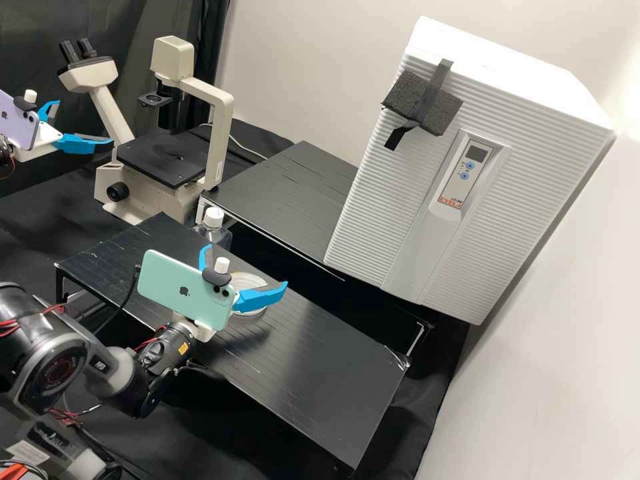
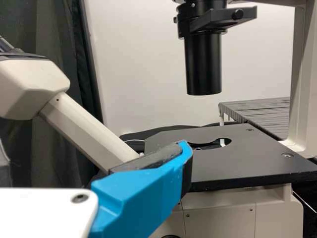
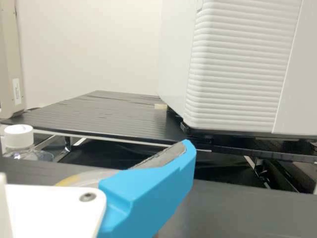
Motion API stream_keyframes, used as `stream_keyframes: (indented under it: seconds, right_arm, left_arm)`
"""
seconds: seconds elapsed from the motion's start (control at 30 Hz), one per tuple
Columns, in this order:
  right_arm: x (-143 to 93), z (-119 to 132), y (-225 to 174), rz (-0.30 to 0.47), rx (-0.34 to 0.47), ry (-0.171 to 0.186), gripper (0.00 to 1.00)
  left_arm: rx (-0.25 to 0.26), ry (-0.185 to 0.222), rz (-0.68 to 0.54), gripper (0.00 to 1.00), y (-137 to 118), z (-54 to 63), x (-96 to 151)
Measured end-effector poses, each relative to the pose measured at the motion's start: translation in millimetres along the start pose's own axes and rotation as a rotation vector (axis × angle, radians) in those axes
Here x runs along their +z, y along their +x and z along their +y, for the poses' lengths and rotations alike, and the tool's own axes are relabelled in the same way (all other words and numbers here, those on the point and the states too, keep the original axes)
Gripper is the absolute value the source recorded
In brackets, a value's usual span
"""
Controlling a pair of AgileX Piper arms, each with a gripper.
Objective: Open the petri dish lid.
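Here's the right gripper (image 1: 247, 265), fingers parted and empty, low at the petri dish (image 1: 249, 281) on the black shelf (image 1: 320, 373), one blue finger partly covering the dish from the high view, and whether they touch I can't tell! And over by the inverted microscope (image 1: 219, 133), there's the left gripper (image 1: 85, 121), also spread with nothing between its fingers, while a white-capped bottle (image 1: 213, 217) stands near the dish

A dish (image 1: 249, 279) sat on the front stand (image 1: 313, 373), with a bottle (image 1: 213, 230) just behind that stand. Farther back, a rear stand (image 1: 287, 193) lay between a microscope (image 1: 160, 160), left, and a cabinet (image 1: 393, 180), right.
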Motion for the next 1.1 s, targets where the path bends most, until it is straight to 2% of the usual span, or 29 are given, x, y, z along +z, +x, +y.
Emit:
stream_keyframes:
  seconds: [0.33, 0.73, 0.93, 1.1]
  right_arm:
    - [-10, -6, -5, 0.065, -0.031, -0.003, 1.0]
    - [-1, -7, -3, 0.009, -0.032, 0.005, 1.0]
    - [0, -12, -1, -0.013, -0.039, 0.024, 1.0]
    - [5, -18, 1, -0.042, -0.063, 0.012, 1.0]
  left_arm:
    - [0.0, 0.0, 0.0, 1.0, 0, 0.0, 0]
    - [0.0, 0.0, 0.0, 1.0, 0, 0.0, 0]
    - [0.0, 0.0, 0.0, 1.0, 0, 0.0, 0]
    - [0.0, 0.0, 0.0, 1.0, 0, 0.0, 0]
